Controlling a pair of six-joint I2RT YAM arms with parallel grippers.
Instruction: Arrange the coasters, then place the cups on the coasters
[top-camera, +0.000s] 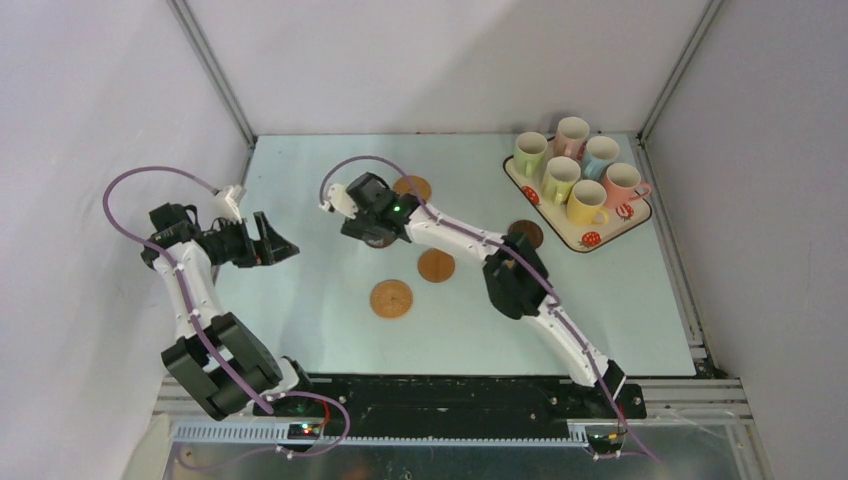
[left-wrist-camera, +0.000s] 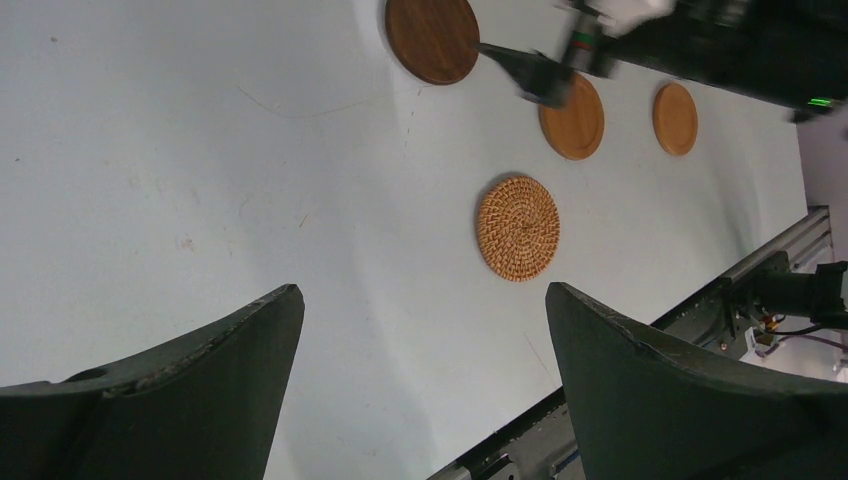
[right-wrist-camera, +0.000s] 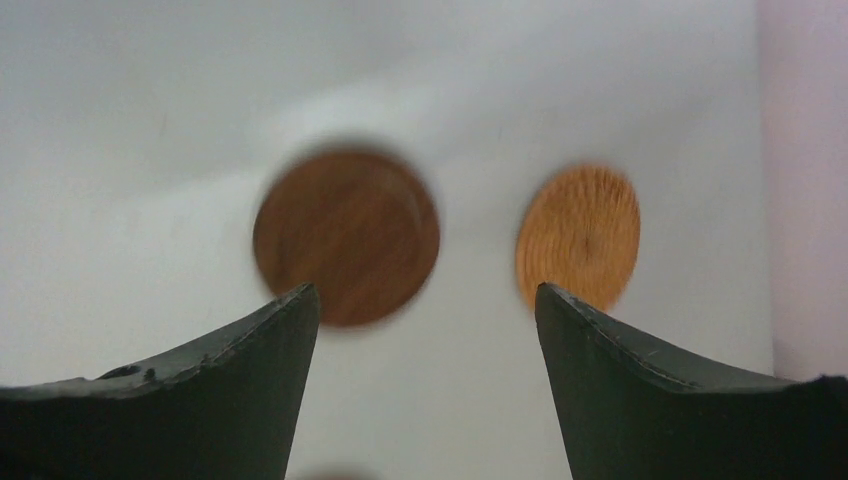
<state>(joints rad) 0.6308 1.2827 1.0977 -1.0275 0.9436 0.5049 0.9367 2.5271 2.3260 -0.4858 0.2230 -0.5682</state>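
The right gripper (right-wrist-camera: 427, 300) gapes wide, holding nothing, the dark brown coaster (right-wrist-camera: 346, 235) just ahead; best to straddle its rim squarely; lower gently, clear of the orange coaster (right-wrist-camera: 578, 235).

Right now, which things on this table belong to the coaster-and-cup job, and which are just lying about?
Job:
woven tan round coaster
smooth orange-tan wooden round coasters
dark brown wooden round coasters
six pastel handled mugs

Lying about:
cream rounded-rectangle tray with red strawberry prints, holding the mugs
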